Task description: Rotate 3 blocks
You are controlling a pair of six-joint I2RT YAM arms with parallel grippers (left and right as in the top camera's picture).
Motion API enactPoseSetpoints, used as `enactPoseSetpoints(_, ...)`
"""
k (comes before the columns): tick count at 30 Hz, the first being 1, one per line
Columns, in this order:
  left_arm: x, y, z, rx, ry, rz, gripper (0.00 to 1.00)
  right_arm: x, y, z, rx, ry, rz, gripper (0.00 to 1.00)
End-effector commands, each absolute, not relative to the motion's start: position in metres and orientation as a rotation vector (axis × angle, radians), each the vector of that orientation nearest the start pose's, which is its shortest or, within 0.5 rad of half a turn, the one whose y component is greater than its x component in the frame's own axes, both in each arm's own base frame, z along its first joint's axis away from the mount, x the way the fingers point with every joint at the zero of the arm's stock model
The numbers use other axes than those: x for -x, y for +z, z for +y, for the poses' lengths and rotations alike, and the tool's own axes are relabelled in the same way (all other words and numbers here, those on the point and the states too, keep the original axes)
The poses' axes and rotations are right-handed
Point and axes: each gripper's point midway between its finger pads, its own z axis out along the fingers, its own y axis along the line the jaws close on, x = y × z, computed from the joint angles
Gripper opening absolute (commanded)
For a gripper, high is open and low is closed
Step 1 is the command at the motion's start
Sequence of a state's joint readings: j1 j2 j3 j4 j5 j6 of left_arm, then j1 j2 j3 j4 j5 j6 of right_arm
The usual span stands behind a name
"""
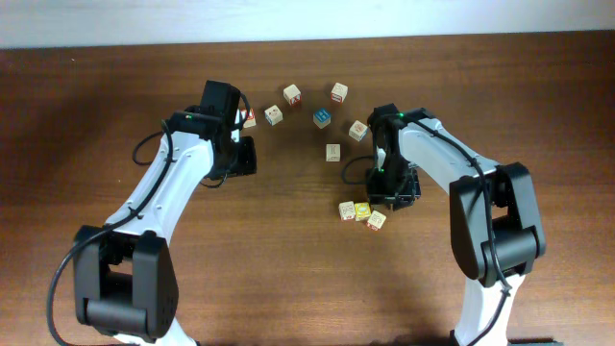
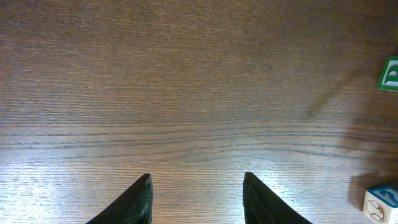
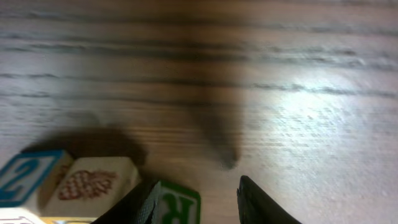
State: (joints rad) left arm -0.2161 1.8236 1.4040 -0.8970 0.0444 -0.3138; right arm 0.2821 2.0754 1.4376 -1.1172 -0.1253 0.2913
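The three blocks [image 1: 363, 212] sit bunched in a short row on the brown wooden worktop [image 1: 96, 106], touching or all but touching, right at the black wrist end of the right arm [image 1: 452, 173]. From above, their tops read pale greenish, yellow, and pale with a red print. The right gripper [image 3: 194, 198] has its jaws partly open. A cube with a green R face [image 3: 178, 206] stands between the two dark fingers [image 3: 255, 202], close against the one on the picture's left. Bare wood shows between it and the other finger, so nothing is clamped (the view is soft, and I cannot tell whether the near finger actually touches the cube). Just beside it, to the picture's left, a cube with a red speckled print [image 3: 93, 185] and a cube with a blue 2 [image 3: 25, 177] stand pressed side by side. The left gripper [image 2: 196, 180] hovers over bare wood, its jaws partly open with nothing between them. A green-faced cube [image 2: 390, 73] is cut by the right edge of that view, and a pale cube with blue print [image 2: 380, 204] sits in its lower right corner, both well apart from the fingertips. Overhead, further cubes lie scattered in a loose arc between the arms, among them a blue-topped cube [image 1: 322, 117] and a cube with a red A [image 1: 250, 119] near the wrist of the left arm [image 1: 163, 192].
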Motion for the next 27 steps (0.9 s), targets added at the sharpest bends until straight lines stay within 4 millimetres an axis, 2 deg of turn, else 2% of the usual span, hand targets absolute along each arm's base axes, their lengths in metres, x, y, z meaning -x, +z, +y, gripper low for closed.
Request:
enactPoseSetpoints(1,-0.382,0.085,-0.091,0.153,-0.159,2.906,0.45,-0.31,0.007,0.135,0.077,0.156,3.345,0.42)
enactPoseSetpoints(9,-0.369,0.077,-0.091,0.159,-0.169,2.958,0.43,-0.305,0.007,0.183,0.193,0.306,3.303,0.42)
enactPoseSetpoints(14,-0.369,0.077,-0.091,0.159,-0.169,2.956,0.43,-0.309,0.01,0.189,0.195,0.294,3.283,0.43)
enactPoseSetpoints(16,-0.371,0.077,-0.092,0.159,-0.171,2.95,0.43,-0.32,0.03,0.178,0.176,0.211,3.262,0.47)
enactPoseSetpoints(17,-0.372,0.078,-0.092,0.158,-0.173,2.945,0.43,-0.326,0.051,0.173,0.157,0.175,3.23,0.49)
enactPoseSetpoints(19,-0.373,0.078,-0.092,0.158,-0.174,2.943,0.44,-0.32,0.079,0.164,0.113,0.15,3.213,0.52)
enactPoseSetpoints(20,-0.373,0.078,-0.092,0.157,-0.174,2.943,0.45,-0.315,0.085,0.158,0.071,0.115,3.216,0.54)
enactPoseSetpoints(21,-0.373,0.078,-0.092,0.157,-0.174,2.942,0.45,-0.311,0.084,0.152,0.006,0.067,3.224,0.55)
enactPoseSetpoints(23,-0.373,0.078,-0.092,0.157,-0.174,2.942,0.46,-0.301,0.064,0.144,-0.102,0.009,3.248,0.58)
enactPoseSetpoints(27,-0.373,0.078,-0.092,0.157,-0.174,2.942,0.46,-0.286,0.033,0.146,-0.131,0.069,3.281,0.6)
